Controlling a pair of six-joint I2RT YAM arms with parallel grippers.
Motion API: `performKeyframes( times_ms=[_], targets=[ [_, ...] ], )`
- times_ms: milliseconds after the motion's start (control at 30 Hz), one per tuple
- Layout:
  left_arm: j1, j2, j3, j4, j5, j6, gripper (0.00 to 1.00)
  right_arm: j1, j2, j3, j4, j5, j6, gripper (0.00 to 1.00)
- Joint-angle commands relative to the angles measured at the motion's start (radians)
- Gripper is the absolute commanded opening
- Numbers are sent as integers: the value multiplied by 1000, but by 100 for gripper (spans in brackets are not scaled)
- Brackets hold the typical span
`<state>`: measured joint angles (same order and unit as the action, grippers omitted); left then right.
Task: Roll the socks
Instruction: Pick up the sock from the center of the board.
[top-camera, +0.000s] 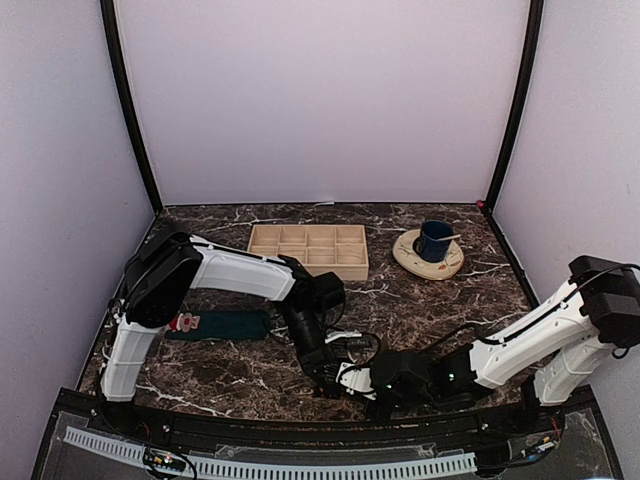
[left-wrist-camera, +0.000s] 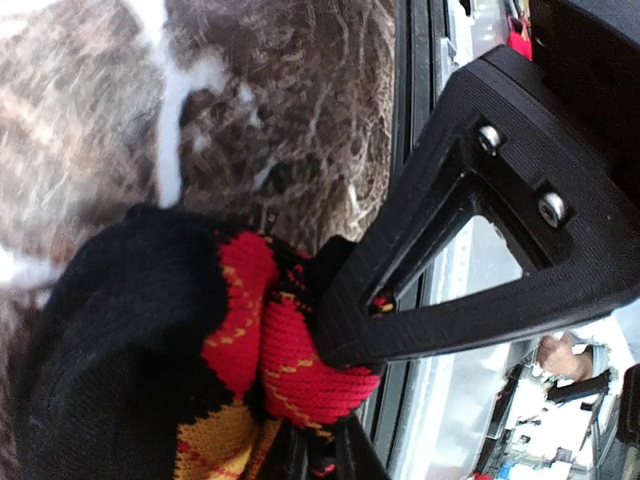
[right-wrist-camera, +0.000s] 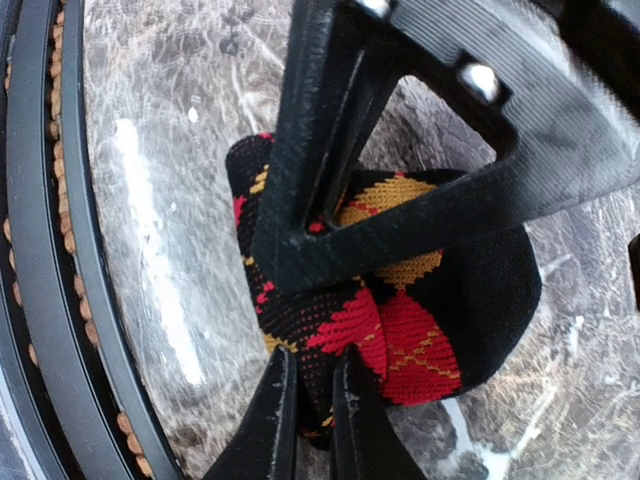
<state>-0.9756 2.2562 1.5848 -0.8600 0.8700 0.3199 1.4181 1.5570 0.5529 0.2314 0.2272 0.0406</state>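
The black sock with orange-red argyle diamonds (right-wrist-camera: 455, 300) is bunched into a small bundle on the marble table near its front edge. It also shows in the left wrist view (left-wrist-camera: 140, 340). My left gripper (left-wrist-camera: 335, 395) is shut on a red fold of it. My right gripper (right-wrist-camera: 315, 345) is shut on the bundle's other side. In the top view both grippers meet at the front middle, the left gripper (top-camera: 326, 372) beside the right gripper (top-camera: 374, 384), and they hide the bundle. The dark teal-green Santa sock (top-camera: 222, 325) lies flat at the left, behind the left arm.
A wooden compartment tray (top-camera: 308, 250) stands at the back middle. A blue cup (top-camera: 434, 240) sits on a cream saucer (top-camera: 410, 258) at the back right. The black front rail (top-camera: 300, 430) runs just below the grippers.
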Motion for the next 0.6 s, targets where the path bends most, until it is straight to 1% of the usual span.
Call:
performKeyframes(
  times_ms=[0, 33, 67, 200, 567],
  targets=[
    [36, -8, -100, 69, -138, -43, 18, -20, 60, -16, 0, -64, 64, 1],
    [43, -21, -117, 83, -137, -51, 20, -24, 62, -19, 5, -67, 73, 1],
    [50, -32, -132, 95, -104, -57, 22, -27, 64, -22, 6, -71, 82, 1],
    [63, -70, -172, 124, -62, -69, 26, -36, 64, -33, 12, -77, 117, 0],
    [84, -144, -237, 198, -19, -113, 27, -63, 44, -67, 51, -110, 202, 0]
  ],
)
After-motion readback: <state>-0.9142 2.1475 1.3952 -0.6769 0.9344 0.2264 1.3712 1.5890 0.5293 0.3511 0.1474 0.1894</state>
